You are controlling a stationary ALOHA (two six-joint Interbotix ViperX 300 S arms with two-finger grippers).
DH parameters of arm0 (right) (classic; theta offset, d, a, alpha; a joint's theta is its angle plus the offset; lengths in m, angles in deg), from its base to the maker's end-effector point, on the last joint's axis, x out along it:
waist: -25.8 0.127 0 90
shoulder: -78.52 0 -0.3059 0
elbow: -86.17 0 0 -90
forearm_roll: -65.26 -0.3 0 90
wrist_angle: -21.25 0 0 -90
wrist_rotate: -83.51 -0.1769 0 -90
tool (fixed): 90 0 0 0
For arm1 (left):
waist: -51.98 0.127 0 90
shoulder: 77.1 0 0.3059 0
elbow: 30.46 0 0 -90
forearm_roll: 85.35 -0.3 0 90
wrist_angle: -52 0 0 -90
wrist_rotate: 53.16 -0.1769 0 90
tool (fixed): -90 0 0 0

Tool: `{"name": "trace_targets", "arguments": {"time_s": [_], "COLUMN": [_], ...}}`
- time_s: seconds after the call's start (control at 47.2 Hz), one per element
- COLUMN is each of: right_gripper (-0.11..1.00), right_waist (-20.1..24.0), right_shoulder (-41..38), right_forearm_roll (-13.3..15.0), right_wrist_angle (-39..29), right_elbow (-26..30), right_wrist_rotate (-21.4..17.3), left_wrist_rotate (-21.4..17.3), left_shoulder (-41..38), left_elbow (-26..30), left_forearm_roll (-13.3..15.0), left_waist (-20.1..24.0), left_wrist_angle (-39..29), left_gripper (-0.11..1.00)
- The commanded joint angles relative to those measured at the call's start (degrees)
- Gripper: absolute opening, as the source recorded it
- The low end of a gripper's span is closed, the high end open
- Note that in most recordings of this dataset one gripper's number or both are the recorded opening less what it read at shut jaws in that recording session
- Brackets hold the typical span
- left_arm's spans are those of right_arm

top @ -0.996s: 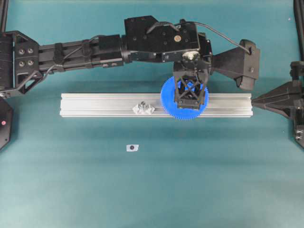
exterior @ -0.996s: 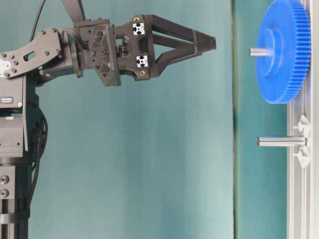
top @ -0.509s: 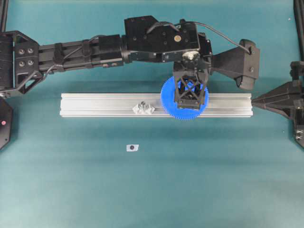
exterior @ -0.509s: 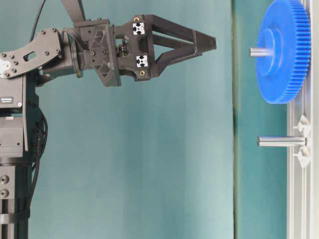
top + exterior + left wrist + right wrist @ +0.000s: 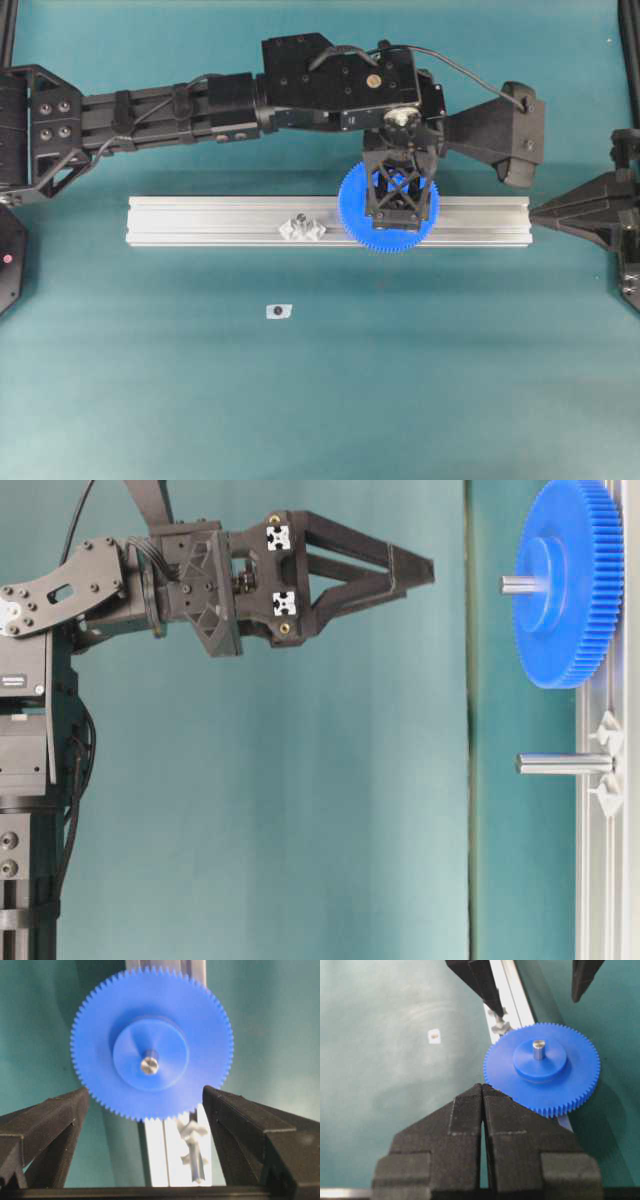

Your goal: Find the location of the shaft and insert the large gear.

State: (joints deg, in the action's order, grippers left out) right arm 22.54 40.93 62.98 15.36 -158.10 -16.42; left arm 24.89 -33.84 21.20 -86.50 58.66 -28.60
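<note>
Overhead: the large gear (image 5: 389, 210) sits on the aluminium rail (image 5: 200, 220), toward its right end; the left gripper (image 5: 400, 205) hangs directly above it, while the right gripper (image 5: 560, 212) waits just off the rail's right end.
Table-level: the shaft (image 5: 518, 584) pokes out through the gear's hub; a second bare pin (image 5: 565, 764) stands further along the rail.
Left wrist: jaws spread wide, holding nothing, fingers (image 5: 45, 1120) clear of the gear's teeth; the shaft's axis points straight at the camera, so the left arm is nearer and any move runs along that axis.
Right wrist: jaws pressed together, empty; the gear lies ahead and to the right.
Judgement: the gear looks seated.
</note>
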Motion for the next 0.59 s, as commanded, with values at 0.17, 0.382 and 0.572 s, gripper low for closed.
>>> {"name": "trace_targets", "arguments": {"time_s": [0.17,0.382,0.572], "right_gripper": [-0.02,-0.02,-0.02], "right_waist": [-0.1,0.0,-0.1], "right_shoulder": [-0.4,-0.4,-0.4], "right_forearm_roll": [0.1,0.1,0.1], "right_wrist_angle": [0.4,0.4,0.3], "right_elbow": [0.6,0.7,0.6], "right_wrist_rotate": [-0.5,-0.6,-0.6], "left_wrist_rotate": [0.0,0.1,0.1], "left_shoulder": [3.1,3.2,3.4], "left_elbow": [1.3,1.1,1.1], "left_forearm_roll": [-0.1,-0.1,-0.1], "left_waist": [-0.3,-0.3,-0.2], "left_wrist_angle": [-0.1,-0.2,-0.2], "left_gripper": [0.91,0.91,0.91]}}
